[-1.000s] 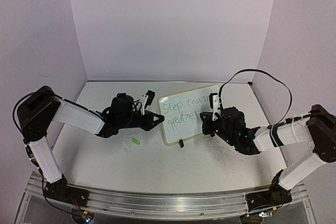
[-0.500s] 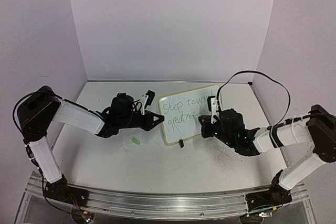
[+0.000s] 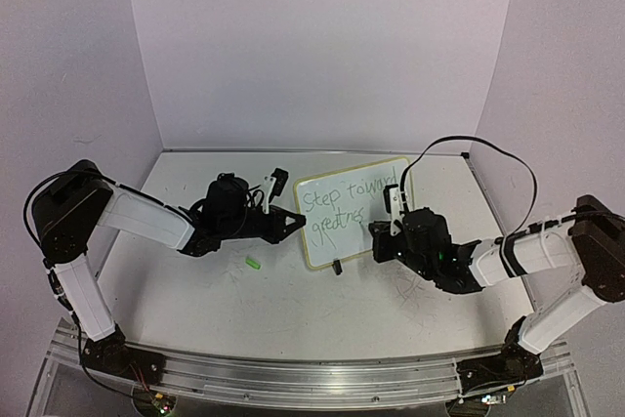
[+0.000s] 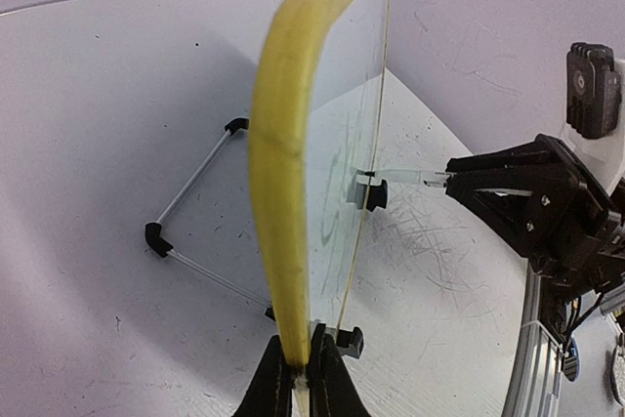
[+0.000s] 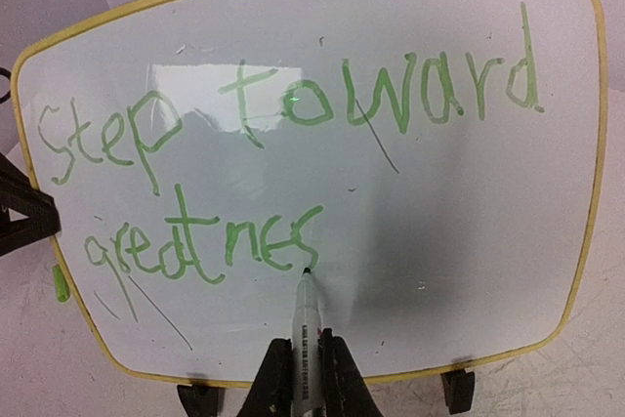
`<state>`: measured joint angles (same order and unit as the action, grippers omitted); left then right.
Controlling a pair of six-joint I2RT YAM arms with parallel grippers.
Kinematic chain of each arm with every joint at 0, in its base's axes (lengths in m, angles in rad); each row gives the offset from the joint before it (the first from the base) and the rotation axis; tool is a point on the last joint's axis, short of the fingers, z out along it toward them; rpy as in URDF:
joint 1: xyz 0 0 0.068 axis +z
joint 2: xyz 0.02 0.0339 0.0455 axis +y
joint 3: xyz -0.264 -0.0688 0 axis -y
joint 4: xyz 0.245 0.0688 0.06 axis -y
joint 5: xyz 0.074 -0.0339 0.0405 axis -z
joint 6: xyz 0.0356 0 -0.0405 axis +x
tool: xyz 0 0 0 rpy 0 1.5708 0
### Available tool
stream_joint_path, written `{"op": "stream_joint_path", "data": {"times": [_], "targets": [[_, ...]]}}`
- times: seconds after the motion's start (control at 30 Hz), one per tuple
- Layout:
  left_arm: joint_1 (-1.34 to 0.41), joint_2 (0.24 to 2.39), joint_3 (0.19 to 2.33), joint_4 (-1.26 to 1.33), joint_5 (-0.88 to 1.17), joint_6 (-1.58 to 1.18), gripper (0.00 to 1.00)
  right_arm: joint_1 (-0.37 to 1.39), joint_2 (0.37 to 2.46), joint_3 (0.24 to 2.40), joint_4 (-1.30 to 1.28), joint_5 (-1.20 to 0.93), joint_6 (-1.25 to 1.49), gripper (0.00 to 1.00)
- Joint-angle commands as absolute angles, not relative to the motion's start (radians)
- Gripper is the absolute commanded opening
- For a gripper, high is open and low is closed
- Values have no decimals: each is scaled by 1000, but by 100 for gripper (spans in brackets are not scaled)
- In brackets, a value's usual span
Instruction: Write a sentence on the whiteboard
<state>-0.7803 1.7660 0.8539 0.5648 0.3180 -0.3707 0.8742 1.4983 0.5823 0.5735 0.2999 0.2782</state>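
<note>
Surrounding whiteboard [image 3: 337, 246]: scuffed tabletop [image 3: 293, 310], lilac walls [image 3: 322, 46].

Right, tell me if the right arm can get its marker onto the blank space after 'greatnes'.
Probably yes. The marker in the right pincer has its tip at the last letter on the whiteboard, with bare space beside it; the left pincer grips only the opposite edge.

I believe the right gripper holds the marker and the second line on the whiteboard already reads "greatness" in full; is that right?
Not quite: the right gripper does hold the marker, but on the whiteboard the second line reads only "greatnes", as the right wrist view shows.
</note>
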Motion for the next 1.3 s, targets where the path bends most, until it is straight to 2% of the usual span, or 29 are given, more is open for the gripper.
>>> {"op": "stream_joint_path", "data": {"times": [0.0,0.23,0.37,1.27], "targets": [[-776,1726,842,555,270,-334,0,894,1509,581,596,296,296,0],[-777,1723,844,555,273,-337,0,885,1426,576,614,371,262,0],[-776,1720,837,555,266,-333,0,831,1392,552,615,335,258,0],[-776,1725,837,555,270,-333,0,811,1499,627,666,326,232,0]]}}
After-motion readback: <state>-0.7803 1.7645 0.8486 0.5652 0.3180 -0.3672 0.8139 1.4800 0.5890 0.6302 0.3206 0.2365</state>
